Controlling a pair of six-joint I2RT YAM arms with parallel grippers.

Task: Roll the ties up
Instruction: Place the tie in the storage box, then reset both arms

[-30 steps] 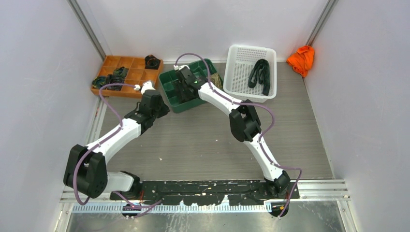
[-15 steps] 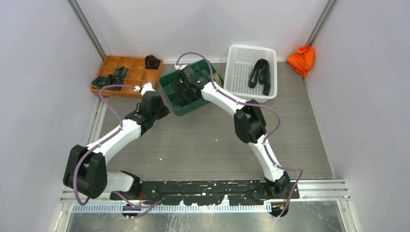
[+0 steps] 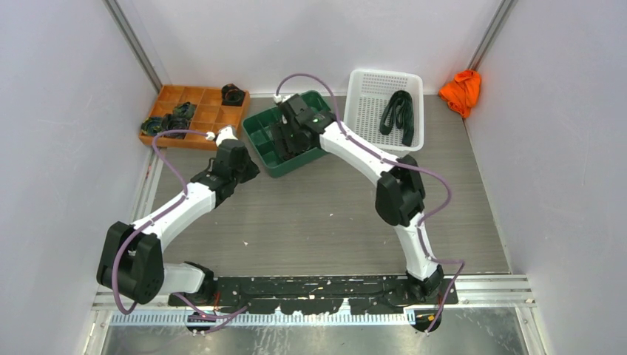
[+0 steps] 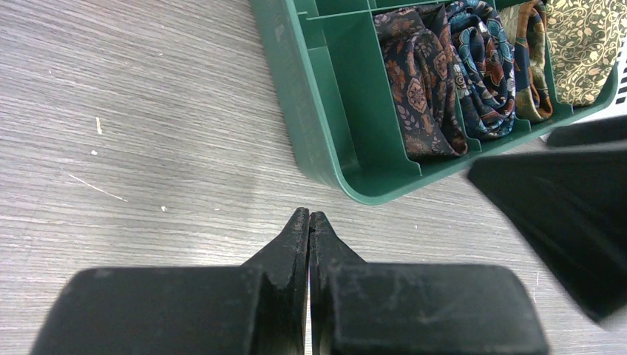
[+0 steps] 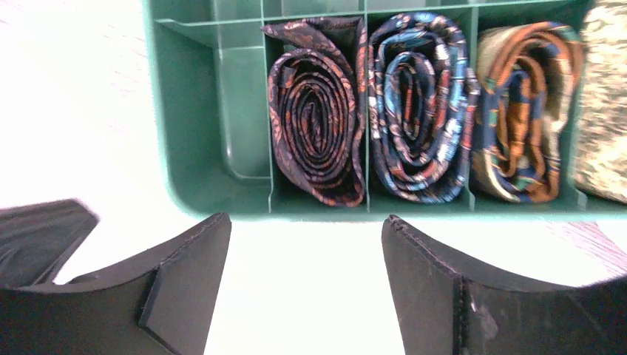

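Several rolled ties stand on end in the compartments of a green tray (image 5: 222, 185): a dark brown coil (image 5: 318, 118), a blue one (image 5: 418, 111) and an orange-blue one (image 5: 517, 118). My right gripper (image 5: 304, 218) hovers open just off the tray's near rim, with nothing between its fingers. My left gripper (image 4: 309, 216) is shut and empty, low over the table by the tray's corner (image 4: 370, 194). An unrolled dark tie (image 3: 399, 115) lies in the white basket (image 3: 366, 89).
An orange compartment tray (image 3: 211, 118) at the back left holds dark coiled ties (image 3: 234, 94). A bright orange cloth lump (image 3: 461, 90) lies at the back right by the wall. The right gripper's black finger (image 4: 562, 207) sits close to the left gripper.
My right gripper has drawn back from over the green tray and its jaws have widened. The right elbow has swung to the right. The left arm has not moved.
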